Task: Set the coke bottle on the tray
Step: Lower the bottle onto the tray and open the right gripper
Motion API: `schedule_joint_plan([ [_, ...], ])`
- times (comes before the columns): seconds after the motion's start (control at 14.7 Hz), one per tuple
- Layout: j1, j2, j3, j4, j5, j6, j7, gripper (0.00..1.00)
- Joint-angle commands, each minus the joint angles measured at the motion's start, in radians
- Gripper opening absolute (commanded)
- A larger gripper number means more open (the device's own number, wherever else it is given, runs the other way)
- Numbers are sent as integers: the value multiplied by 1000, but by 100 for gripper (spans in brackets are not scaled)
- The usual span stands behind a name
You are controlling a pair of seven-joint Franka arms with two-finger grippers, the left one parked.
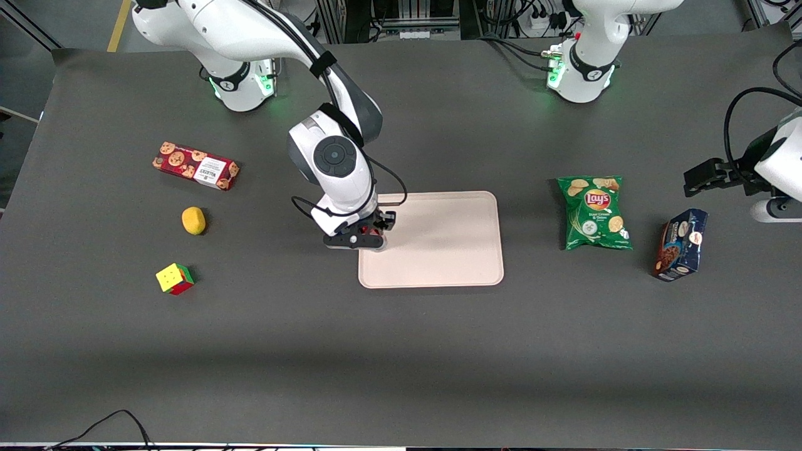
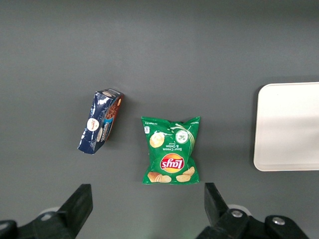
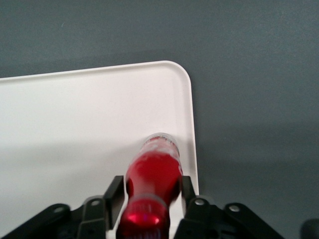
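- Where the working arm's wrist bends down over the tray (image 1: 438,250), its housing hides most of the coke bottle (image 1: 373,232) from the front camera; only a sliver of red shows between the black fingers.
- From the right wrist camera the coke bottle (image 3: 153,179) is plain: upright, its clear base on or just above the tray (image 3: 75,124), close to the rim near a rounded corner. Whether it touches the surface is hard to tell.
- The gripper (image 3: 149,191) has its jaws opening on both sides of the bottle's body, about half open, releasing it.
- Counted: one bottle, one tray, one red cookie box (image 1: 195,165), one lemon (image 1: 193,220), one puzzle cube (image 1: 175,279), one green chip bag (image 1: 594,212), one dark blue box (image 1: 681,244).
- The arm reaches down from its base, gripper (image 1: 371,234) at the tray's edge toward the working arm's end of the table (image 1: 401,351).
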Motion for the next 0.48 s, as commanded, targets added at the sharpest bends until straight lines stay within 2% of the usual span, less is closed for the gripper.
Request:
schedule_joint_plan([
  [0.0, -6, 19, 5, 36, -14, -3, 3, 100],
  [0.34, -6, -1, 3, 68, -17, -19, -10, 100],
  [0.41, -4, -27, 1, 73, -24, -42, -67, 100],
])
